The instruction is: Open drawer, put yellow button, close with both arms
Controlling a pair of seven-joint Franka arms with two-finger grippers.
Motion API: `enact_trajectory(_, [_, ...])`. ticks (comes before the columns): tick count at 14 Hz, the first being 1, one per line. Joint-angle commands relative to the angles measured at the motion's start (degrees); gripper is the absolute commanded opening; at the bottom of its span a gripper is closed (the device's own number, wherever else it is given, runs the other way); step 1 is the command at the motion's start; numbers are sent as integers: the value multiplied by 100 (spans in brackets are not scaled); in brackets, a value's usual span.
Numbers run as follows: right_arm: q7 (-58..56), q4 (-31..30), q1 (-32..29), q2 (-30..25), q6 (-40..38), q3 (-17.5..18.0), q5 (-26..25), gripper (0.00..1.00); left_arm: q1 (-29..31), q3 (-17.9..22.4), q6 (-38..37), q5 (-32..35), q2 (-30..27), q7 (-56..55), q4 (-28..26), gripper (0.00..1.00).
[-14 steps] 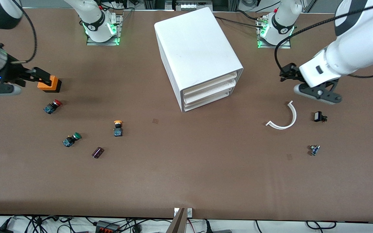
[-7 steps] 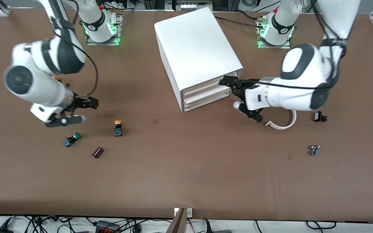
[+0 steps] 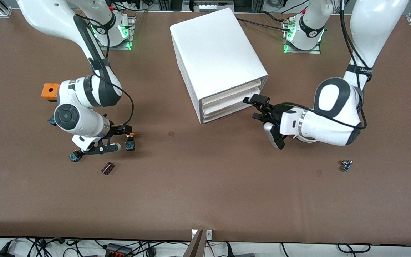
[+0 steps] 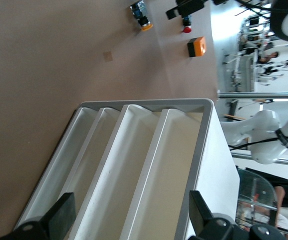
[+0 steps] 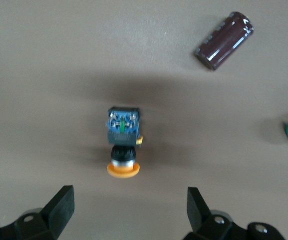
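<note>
Two grippers: both spread wide, empty.
Left gripper (image 3: 259, 107): at cabinet (image 3: 214, 53) front, level with the shut drawer (image 3: 232, 93).
Right gripper (image 3: 121, 137): over yellow button (image 3: 130, 140), lying on table (image 3: 205, 185).

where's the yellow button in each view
Front view: yellow button lies on the table toward the right arm's end, by the right claw.
Left wrist view: it shows small on the table past the cabinet.
Right wrist view: in the middle, just ahead of the open fingers.
Shared landmark: the dark cylinder near it.
</note>
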Motion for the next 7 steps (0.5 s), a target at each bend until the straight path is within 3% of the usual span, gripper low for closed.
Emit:
enact_trajectory(1, [8,175,-7,399,302,-14,120,100,194,-64,-28,-378,-15,561,-550,100])
enact_trajectory(5, [17,201,28,637,742,-14,120,100,309,-73,-46,-1080,-41,1289,-1235,100])
enact_trajectory(7, [131,228,29,743,813,-14,120,100,318,-73,-46,-1239,-41,1580,-1499,85])
